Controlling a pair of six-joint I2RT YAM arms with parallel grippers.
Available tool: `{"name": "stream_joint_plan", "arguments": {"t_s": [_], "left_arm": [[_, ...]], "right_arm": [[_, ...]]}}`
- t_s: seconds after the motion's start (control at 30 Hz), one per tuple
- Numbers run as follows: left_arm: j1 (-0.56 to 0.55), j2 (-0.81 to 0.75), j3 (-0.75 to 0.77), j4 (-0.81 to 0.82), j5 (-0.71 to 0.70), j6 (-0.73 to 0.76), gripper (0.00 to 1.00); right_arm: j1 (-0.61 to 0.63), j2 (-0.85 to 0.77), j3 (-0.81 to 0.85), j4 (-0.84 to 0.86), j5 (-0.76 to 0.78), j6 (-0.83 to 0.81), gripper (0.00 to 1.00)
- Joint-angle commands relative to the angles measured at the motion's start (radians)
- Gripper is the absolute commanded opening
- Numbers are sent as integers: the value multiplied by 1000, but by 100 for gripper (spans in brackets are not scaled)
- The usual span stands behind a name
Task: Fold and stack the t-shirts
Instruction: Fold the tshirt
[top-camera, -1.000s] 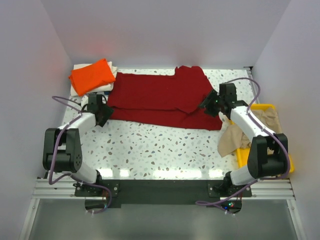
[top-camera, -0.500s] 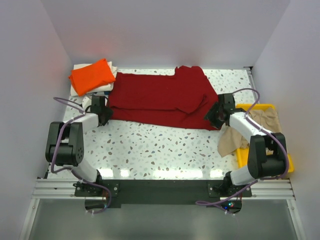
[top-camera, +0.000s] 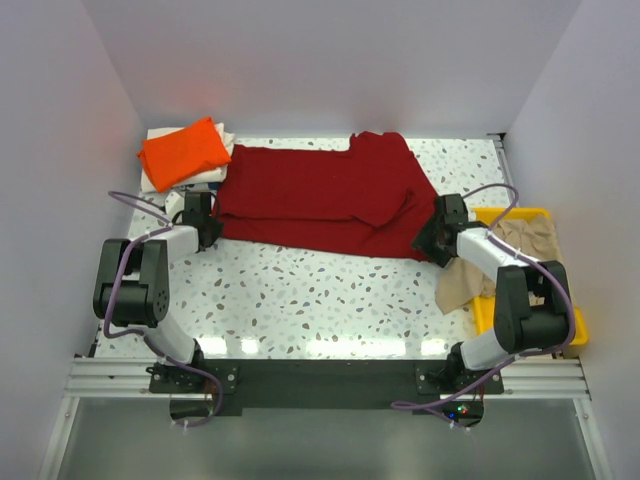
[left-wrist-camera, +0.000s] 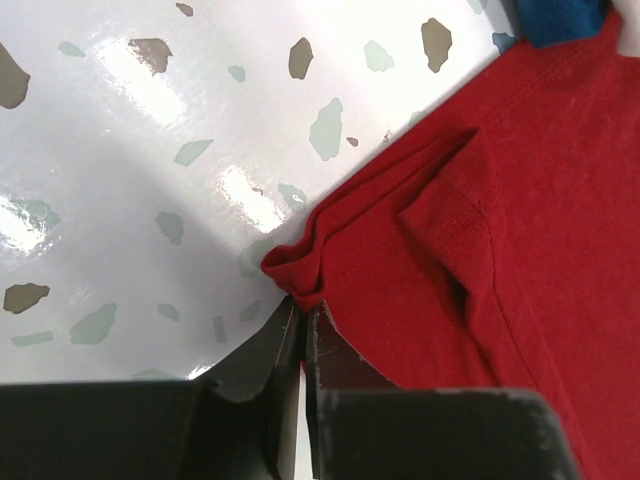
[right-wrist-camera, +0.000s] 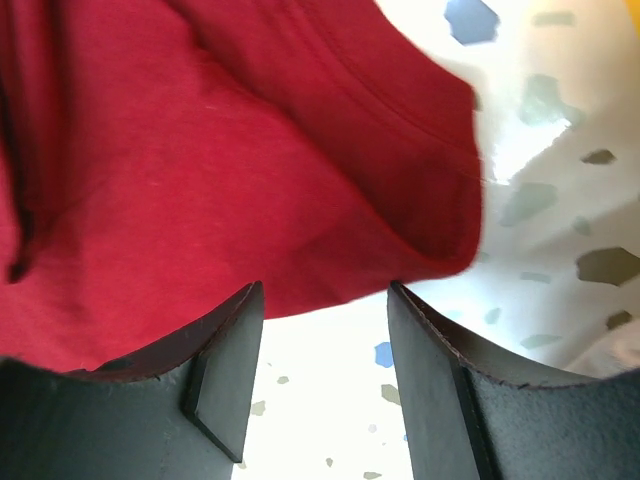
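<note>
The dark red t-shirt (top-camera: 320, 200) lies spread across the back half of the table. My left gripper (top-camera: 208, 232) is at its near left corner. In the left wrist view the left gripper (left-wrist-camera: 303, 312) is shut on that bunched corner of the dark red t-shirt (left-wrist-camera: 500, 230). My right gripper (top-camera: 432, 240) sits at the shirt's near right corner. It stands open in the right wrist view (right-wrist-camera: 325, 290), with the red hem (right-wrist-camera: 300, 170) just beyond the fingertips. A folded orange t-shirt (top-camera: 183, 150) rests on a whitish one (top-camera: 157, 181) at the back left. A beige t-shirt (top-camera: 462, 280) hangs out of the tray.
A yellow tray (top-camera: 580, 330) stands at the table's right edge beside the right arm. White walls close in the left, back and right sides. A blue patch (left-wrist-camera: 560, 15) shows at the top edge of the left wrist view.
The left gripper has closed on the red shirt's near left corner. The right arm has swung nearer and lower, bringing its open gripper down to the shirt's near right corner.
</note>
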Motion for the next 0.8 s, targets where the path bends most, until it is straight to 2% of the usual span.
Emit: {"name": "stream_joint_plan", "arguments": {"t_s": [0.0,0.07,0.23,0.33,0.37,0.4,0.47,0.53,0.77], "left_arm": [[6,-13,11,39,-41,24,3],[7,-22,11,39,-47,29,0],[10,-50,2,33,-56,32,0],[10,-63,0,19,-65,34,0],[10,-66,-3,19,-67,34,0],[9,-76,-3,10,-68,32,0],[10,-94,-6,10,-73,34,0],[10,-112,-17,-34,-81,31,0],[10,-249,-90,-111,-119,32,0]], "right_arm": [[-3,-7,-21,-7,61,12,57],[-2,2,-27,-12,82,15,57],[-3,53,-26,16,95,21,57],[-5,99,6,20,121,24,52],[-5,108,28,20,121,21,47],[-5,116,37,17,122,23,30],[-5,128,66,7,124,18,11],[-3,118,92,-25,136,7,2],[-5,-94,71,-128,124,-5,0]]}}
